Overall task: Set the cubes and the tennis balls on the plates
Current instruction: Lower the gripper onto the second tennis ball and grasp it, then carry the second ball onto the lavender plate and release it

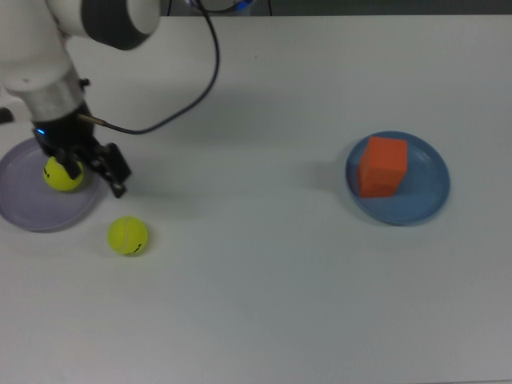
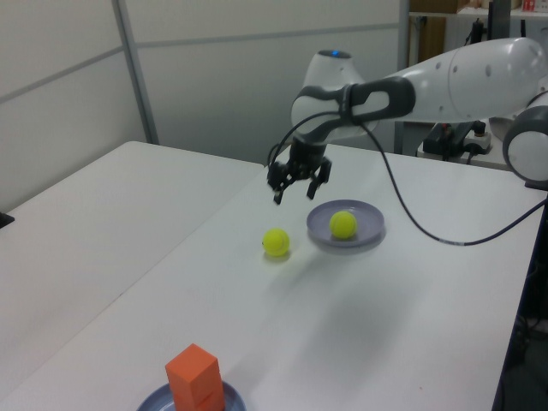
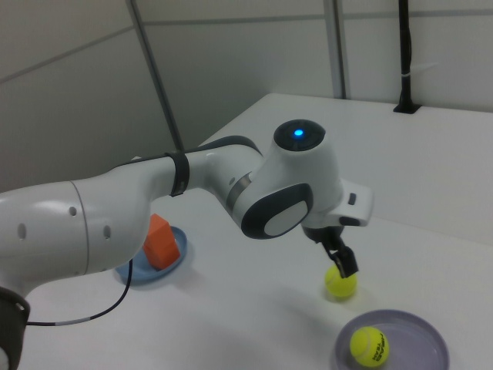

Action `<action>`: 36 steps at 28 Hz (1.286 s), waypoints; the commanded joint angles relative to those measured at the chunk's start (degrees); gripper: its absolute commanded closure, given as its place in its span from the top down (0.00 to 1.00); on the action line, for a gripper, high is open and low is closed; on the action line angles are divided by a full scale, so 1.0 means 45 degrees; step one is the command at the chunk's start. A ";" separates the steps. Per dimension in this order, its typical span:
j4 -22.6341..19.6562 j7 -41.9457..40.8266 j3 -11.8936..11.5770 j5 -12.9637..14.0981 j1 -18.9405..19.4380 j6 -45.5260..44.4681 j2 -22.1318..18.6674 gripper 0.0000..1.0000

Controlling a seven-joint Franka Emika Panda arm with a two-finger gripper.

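White worktop (image 1: 264, 304) carried a lavender plate (image 1: 24, 210) holding one tennis ball (image 1: 62, 174). Claw (image 2: 294, 183) hovered spread and apparently empty above second tennis ball (image 1: 128, 236).

The plain white tabletop (image 1: 264, 288) carries three things directly. A round, shallow lavender-purple plate (image 1: 32, 210) sits at the top view's left edge. A fuzzy yellow-green tennis ball (image 1: 128, 236) lies just beside that plate, toward the top view's lower right. A round blue plate (image 1: 424, 200) sits well apart from it, toward the top view's right.
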 commanded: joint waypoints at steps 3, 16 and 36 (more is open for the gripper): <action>0.0110 -0.0078 0.0437 0.0145 0.0047 0.1347 0.1094 1.00; 0.1047 0.0391 0.0457 -0.0246 0.0144 0.1779 0.2519 0.99; 0.1029 0.0333 0.0262 -0.0324 -0.0127 0.2033 0.1840 0.00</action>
